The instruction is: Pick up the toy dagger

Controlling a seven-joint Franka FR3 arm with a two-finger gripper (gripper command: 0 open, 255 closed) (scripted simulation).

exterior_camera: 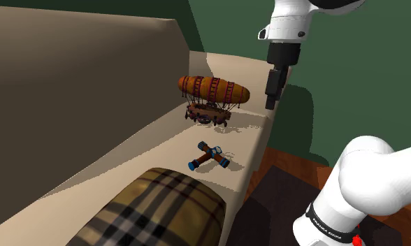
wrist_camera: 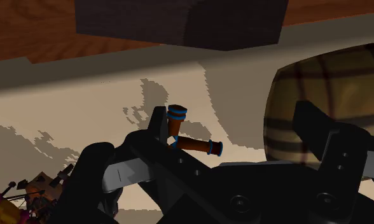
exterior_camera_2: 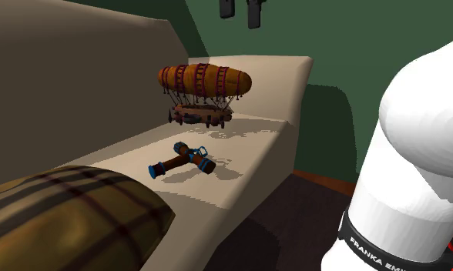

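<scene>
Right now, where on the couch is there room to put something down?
The beige seat is bare between the backrest and the brown, blue-banded toy dagger. Crowded beside the tan plaid cushion and the orange striped toy airship.

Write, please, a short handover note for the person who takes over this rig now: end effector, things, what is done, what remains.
End effector: open, empty, high above the beige seat.
Toy dagger: lies on the seat between the toy airship and the plaid cushion, apart from both.
Done: nothing grasped yet.
Left: lower over the dagger, shut on it, lift.
</scene>
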